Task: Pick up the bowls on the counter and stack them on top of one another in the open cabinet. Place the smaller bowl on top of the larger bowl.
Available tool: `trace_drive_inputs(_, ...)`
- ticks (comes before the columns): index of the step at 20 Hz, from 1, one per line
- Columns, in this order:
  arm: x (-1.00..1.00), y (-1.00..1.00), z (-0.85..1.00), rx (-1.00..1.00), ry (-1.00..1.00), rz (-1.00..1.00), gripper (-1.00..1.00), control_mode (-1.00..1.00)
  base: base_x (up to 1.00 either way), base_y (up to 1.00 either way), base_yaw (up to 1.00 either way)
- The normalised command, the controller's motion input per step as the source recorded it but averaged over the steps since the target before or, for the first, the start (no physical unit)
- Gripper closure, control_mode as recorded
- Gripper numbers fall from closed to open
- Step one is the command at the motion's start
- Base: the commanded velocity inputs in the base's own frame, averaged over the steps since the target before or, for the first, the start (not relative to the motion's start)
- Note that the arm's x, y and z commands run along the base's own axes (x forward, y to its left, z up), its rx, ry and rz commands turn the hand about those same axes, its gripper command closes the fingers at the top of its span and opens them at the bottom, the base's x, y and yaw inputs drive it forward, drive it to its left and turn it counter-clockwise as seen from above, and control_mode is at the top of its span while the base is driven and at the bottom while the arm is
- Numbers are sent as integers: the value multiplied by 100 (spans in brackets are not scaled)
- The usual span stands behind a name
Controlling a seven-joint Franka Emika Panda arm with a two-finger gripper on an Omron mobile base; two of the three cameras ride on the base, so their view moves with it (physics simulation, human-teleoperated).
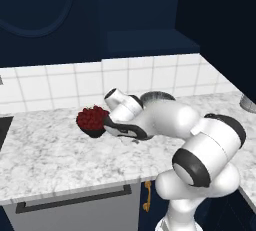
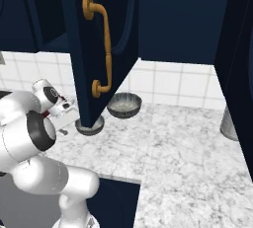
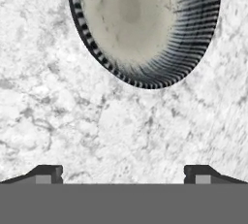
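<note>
The open cabinet (image 2: 99, 49) hangs over the counter (image 2: 188, 148), its door with the brass handle hiding part of the smaller bowl (image 2: 90, 126) in the right base view. The larger bowl (image 2: 124, 105) sits just behind it on the counter, near the tiled wall. In the hand view a bowl is cut off at the top edge; which one is unclear. The gripper (image 3: 123, 172) hovers over bare marble, fingers spread wide, holding nothing. A fruit bowl (image 1: 92, 120) is partly hidden by the arm.

White tiled backsplash (image 1: 75, 82), navy cabinet door (image 2: 94, 49) w/ brass handle (image 2: 101, 44), grey drawer front (image 1: 75, 210)
</note>
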Motion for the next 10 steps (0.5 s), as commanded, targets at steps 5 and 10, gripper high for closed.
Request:
trace_drive_inputs(5, 37, 0, -29, 0, 0, 3, -100, -100, 0, 0, 0)
trace_drive_inputs(10, 38, 0, -13, 0, 0, 5, -100, -100, 0, 0, 0)
